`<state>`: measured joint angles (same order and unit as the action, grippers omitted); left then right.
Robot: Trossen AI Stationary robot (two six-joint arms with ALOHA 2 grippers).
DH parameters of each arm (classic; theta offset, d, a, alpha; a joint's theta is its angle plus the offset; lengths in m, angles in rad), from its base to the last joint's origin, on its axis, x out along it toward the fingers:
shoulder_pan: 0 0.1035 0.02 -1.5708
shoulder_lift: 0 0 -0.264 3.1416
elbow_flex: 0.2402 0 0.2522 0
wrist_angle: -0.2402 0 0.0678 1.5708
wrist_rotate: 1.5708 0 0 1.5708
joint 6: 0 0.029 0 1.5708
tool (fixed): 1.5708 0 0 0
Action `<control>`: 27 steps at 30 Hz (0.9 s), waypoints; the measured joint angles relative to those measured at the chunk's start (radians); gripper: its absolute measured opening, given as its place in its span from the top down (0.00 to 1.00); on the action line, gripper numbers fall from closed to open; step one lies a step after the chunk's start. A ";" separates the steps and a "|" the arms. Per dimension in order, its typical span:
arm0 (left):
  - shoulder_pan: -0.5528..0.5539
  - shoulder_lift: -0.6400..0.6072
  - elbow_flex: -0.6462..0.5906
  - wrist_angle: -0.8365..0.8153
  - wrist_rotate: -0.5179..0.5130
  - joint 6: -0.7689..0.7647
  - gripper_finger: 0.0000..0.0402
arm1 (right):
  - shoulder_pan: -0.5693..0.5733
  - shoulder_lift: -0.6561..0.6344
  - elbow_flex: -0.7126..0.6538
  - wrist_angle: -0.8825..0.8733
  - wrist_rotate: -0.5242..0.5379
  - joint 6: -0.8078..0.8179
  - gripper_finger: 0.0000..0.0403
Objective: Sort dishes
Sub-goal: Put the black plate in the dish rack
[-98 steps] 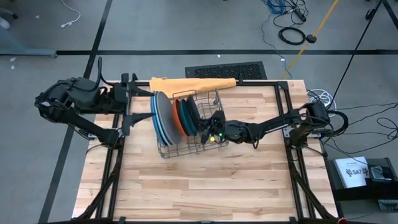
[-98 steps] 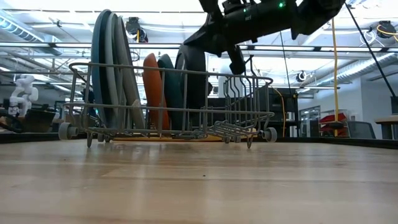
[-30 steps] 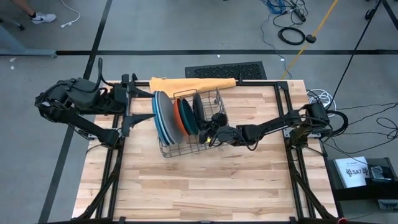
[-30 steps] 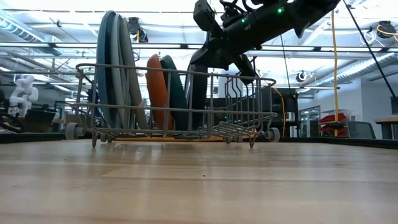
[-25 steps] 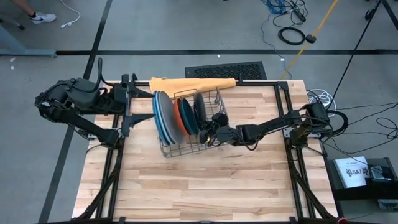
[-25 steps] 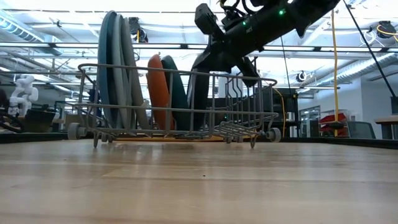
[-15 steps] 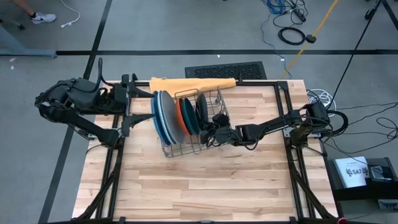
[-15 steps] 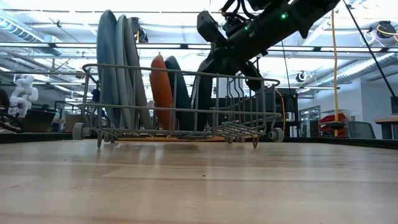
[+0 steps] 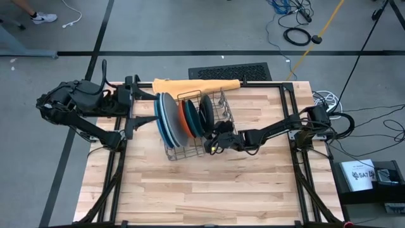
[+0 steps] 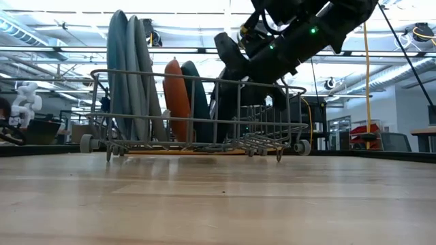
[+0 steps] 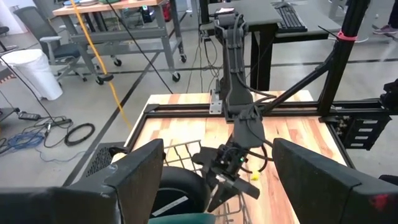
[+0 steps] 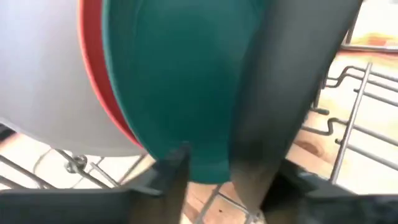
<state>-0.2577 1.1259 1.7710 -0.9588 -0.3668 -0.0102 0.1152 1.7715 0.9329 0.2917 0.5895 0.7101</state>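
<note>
Six plates stand in the wire rack [image 9: 193, 130], right gripper [image 9: 211, 143] half-spread beside the black plate [image 9: 205, 113], apparently releasing; retreat next.

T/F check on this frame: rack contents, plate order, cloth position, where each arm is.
1. All plates stand on edge in the wire rack. True.
2. The orange plate sits between the large plates and the teal plate. True.
3. The orange cloth lies inside the rack. False: it lies behind it, at the table's far edge.
4. The left gripper is at the rack. False: it waits high above the table's left side, open; the right gripper is at the rack.
</note>
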 joint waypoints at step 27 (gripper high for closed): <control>0.000 0.003 0.000 0.000 0.027 -0.010 0.26 | 0.111 -0.119 0.005 -0.048 0.030 -0.017 0.32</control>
<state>-0.2577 1.1294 1.7710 -0.9591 -0.3397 -0.0204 0.2261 1.6527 0.9379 0.2436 0.6197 0.6936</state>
